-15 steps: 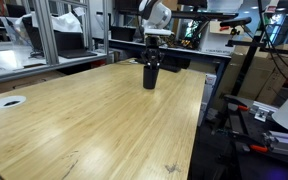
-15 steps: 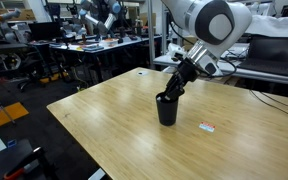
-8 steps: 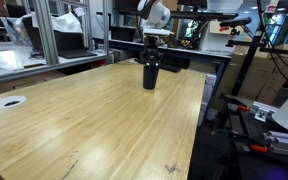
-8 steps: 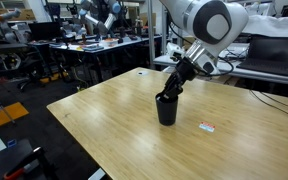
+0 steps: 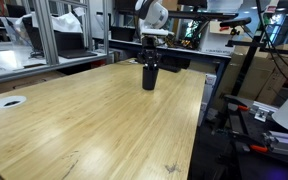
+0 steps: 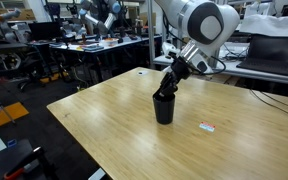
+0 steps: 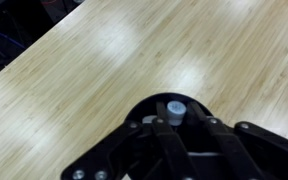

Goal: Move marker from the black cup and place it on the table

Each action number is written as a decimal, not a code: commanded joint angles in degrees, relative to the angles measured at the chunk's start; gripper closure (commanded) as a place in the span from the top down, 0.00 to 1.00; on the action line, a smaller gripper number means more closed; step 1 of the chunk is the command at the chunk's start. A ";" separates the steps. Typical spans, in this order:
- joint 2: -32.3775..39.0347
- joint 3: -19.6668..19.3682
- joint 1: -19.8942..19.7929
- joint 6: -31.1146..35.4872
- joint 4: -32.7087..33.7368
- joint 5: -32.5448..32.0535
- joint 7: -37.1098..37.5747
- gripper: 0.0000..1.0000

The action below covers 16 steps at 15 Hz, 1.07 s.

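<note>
The black cup (image 5: 150,76) stands upright on the far part of the bamboo table (image 5: 94,125); it also shows in an exterior view (image 6: 164,109). My gripper (image 5: 150,57) (image 6: 171,86) reaches down into the cup's mouth. In the wrist view the cup (image 7: 137,113) is a dark ring, and the marker's light round end (image 7: 174,107) stands up inside it. My gripper's fingers (image 7: 174,116) lie on both sides of that end, partly open, not shut on the marker. The marker's body is hidden in the cup.
A flat white disc with a hole (image 5: 11,101) lies near the table's left edge. A small red-and-white tag (image 6: 207,126) lies on the table beside the cup. Benches, frames and equipment stand beyond the table's far edge (image 6: 134,72).
The arm has shifted slightly sideways above the cup, and the cup has moved a little with it. The gripper stays in the cup's mouth.
</note>
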 commanded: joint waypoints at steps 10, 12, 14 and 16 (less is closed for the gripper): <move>5.20 0.03 -2.21 -5.16 6.04 0.22 1.31 0.05; 4.62 0.03 -2.26 -5.96 6.41 0.22 1.67 0.05; 3.70 -0.05 -2.25 -6.85 6.75 0.15 2.05 0.05; 3.10 -0.17 -2.15 -7.95 7.63 0.07 2.54 0.05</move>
